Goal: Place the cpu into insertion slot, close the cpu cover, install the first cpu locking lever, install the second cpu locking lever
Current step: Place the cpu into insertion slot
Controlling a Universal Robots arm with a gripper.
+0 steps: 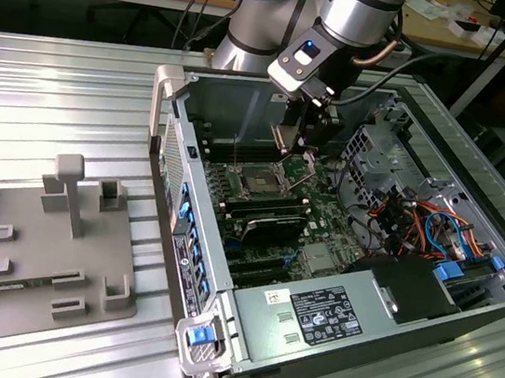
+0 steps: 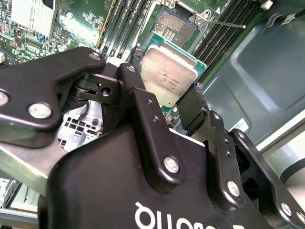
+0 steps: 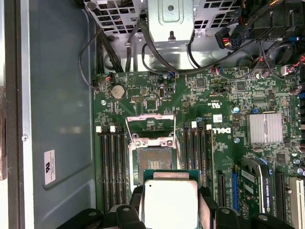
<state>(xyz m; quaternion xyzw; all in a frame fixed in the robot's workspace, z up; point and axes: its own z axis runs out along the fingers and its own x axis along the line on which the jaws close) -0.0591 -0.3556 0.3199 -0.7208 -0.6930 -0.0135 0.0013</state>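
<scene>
I have the gripper (image 2: pixel 164 90) clamped on the cpu (image 3: pixel 170 201), fingers on its opposite edges; the chip hangs over the motherboard (image 3: pixel 157 95), near the uncovered insertion slot (image 3: pixel 153 160), not seated.

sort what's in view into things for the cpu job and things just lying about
For the job:
cpu, held in the gripper over the board
insertion slot, empty
cpu cover, swung open

Lying about:
memory slots
cables
labelled grey box
grey holder tray, outside the case
</scene>
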